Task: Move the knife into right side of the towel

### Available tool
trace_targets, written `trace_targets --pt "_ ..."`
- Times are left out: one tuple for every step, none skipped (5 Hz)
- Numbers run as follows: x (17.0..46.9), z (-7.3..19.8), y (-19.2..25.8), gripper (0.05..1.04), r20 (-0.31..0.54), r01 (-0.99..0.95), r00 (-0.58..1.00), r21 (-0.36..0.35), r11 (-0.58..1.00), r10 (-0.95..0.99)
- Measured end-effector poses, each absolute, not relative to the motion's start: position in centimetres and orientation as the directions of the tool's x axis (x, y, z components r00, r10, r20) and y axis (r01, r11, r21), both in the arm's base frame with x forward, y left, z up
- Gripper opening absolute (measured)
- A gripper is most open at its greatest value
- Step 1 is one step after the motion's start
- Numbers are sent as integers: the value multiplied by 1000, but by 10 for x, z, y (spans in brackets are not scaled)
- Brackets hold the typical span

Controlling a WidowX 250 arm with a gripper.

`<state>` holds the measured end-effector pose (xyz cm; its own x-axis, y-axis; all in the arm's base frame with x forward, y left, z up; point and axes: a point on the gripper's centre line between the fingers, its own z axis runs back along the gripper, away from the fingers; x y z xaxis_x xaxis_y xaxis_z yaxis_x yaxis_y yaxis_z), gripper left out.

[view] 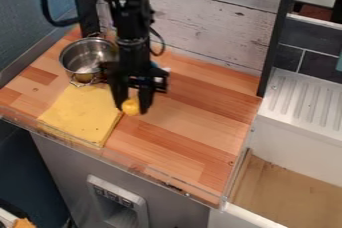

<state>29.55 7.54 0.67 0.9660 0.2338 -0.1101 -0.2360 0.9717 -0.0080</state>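
the yellow towel [81, 115] lies nearest; by its right edge, the gripper [133, 108] has its fingers clasped about a rounded yellow piece [130, 106], perhaps the knife, though i cannot tell. placing seems in hand; next comes lowering and release right of the towel.

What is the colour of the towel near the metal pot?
The towel is yellow, as the camera view shows.
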Motion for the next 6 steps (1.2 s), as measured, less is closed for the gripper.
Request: trace_targets --pt "300 -1 93 522 -118 -291 950 -8 957 288" --pt "304 -3 101 522 -125 -315 942 0 949 313" --pt "310 2 113 522 -98 -339 936 9 941 338" --pt "304 -2 109 522 -116 -347 931 -2 938 345" --pt "295 3 96 522 -118 -334 936 -9 943 330" --pt "288 8 68 522 -121 -262 959 -26 965 257"
